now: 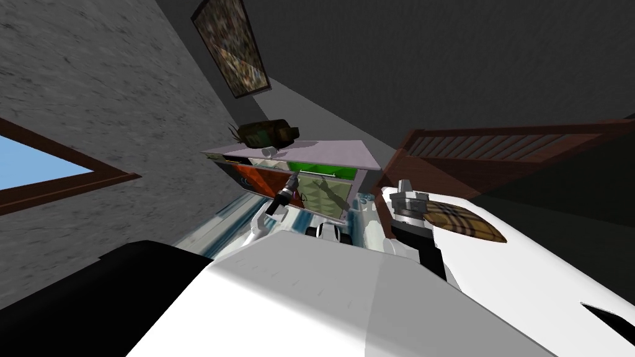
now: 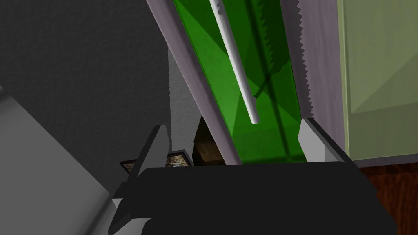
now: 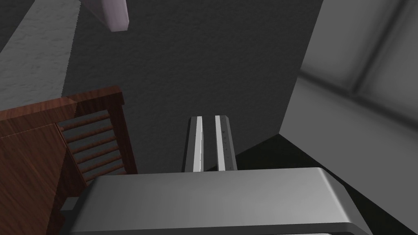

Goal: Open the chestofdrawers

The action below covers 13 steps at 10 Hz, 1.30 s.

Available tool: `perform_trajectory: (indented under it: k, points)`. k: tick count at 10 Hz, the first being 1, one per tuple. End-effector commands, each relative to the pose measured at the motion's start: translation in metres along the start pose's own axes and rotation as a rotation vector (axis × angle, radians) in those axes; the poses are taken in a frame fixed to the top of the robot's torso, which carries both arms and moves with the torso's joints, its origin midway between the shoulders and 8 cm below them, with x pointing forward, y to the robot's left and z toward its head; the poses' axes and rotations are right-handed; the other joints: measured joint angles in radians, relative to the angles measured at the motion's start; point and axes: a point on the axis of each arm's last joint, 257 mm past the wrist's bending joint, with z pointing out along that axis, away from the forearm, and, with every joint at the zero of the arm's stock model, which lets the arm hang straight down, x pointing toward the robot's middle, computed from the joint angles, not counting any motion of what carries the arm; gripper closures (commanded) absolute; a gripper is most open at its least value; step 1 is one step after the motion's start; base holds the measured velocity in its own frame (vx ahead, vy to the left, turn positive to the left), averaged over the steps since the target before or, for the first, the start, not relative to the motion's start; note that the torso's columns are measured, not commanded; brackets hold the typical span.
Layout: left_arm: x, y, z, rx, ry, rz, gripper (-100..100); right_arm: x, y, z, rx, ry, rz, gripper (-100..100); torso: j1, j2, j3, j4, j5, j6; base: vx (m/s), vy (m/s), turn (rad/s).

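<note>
At twelve o'clock ahead of the robot, against a grey wall, stands the chest of drawers (image 1: 310, 152). It has a pale lilac top and drawer fronts in red-brown, green and olive. The left hand (image 2: 233, 130) reaches toward it with its fingers spread, and the green drawer (image 2: 249, 140) lies between them. That drawer's white bar handle (image 2: 239, 69) runs away from the hand toward eleven o'clock, with its near end just ahead of the fingertips and untouched. The spread looks meant to straddle the bar before closing and pulling. The green drawer appears to be shut. At two o'clock the right hand (image 3: 208, 142), fingers nearly closed on nothing, hangs idle near a bed's wooden headboard (image 3: 36, 134).
</note>
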Motion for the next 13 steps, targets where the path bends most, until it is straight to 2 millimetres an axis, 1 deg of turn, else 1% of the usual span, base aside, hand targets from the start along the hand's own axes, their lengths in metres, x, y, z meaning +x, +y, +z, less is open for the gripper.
perform_trajectory:
  k: [1, 2, 3, 4, 5, 8, 9, 10, 13]
  points:
    - [-0.001, 0.004, 0.002, -0.004, -0.004, 0.0, -100, 0.0, 0.0, 0.0, 0.0, 0.0, 0.0, 0, 0.001, 0.005, 0.004, 0.002, 0.0, 0.0, 0.082, -0.018, -0.006]
    - [-0.003, -0.004, 0.002, -0.004, -0.004, 0.001, -100, 0.0, 0.0, 0.0, 0.0, 0.0, 0.0, 0, 0.003, 0.013, 0.008, 0.004, 0.001, 0.0, 0.105, -0.012, -0.006]
    - [-0.002, -0.001, 0.003, -0.001, -0.004, 0.001, -100, 0.0, 0.0, 0.0, 0.0, 0.0, 0.0, 0, 0.003, 0.011, 0.008, 0.004, 0.001, 0.0, 0.065, -0.007, 0.0]
    - [-0.002, -0.001, 0.003, -0.003, -0.004, 0.001, 100, 0.0, 0.0, 0.0, 0.0, 0.0, 0.0, 0, 0.003, 0.011, 0.007, 0.003, 0.001, 0.0, 0.011, -0.002, 0.001]
    - [0.0, -0.005, -0.001, 0.0, 0.004, 0.0, 100, 0.0, 0.0, 0.0, 0.0, 0.0, 0.0, 0, 0.003, 0.011, 0.007, 0.003, 0.001, 0.0, -0.098, 0.008, 0.064]
    - [0.004, -0.01, -0.006, 0.003, 0.014, -0.001, 100, 0.0, 0.0, 0.0, -0.001, 0.0, 0.0, 0, 0.001, 0.012, 0.008, 0.004, 0.0, 0.0, -0.187, 0.025, 0.039]
    - [0.003, -0.009, -0.005, 0.002, 0.011, -0.001, 100, 0.0, 0.0, 0.0, -0.001, 0.0, 0.0, 0, 0.002, 0.009, 0.006, 0.003, 0.0, 0.0, -0.097, 0.012, 0.007]
    - [0.001, -0.002, -0.002, -0.003, 0.005, -0.001, -100, 0.0, 0.0, 0.0, 0.0, 0.0, 0.0, 0, 0.001, 0.001, 0.001, 0.001, 0.0, 0.0, 0.052, -0.006, -0.045]
    - [-0.001, 0.007, 0.004, -0.007, -0.005, 0.0, -100, 0.0, 0.0, 0.0, 0.0, 0.0, 0.0, 0, 0.002, -0.001, -0.001, 0.0, 0.0, 0.0, 0.153, -0.012, -0.041]
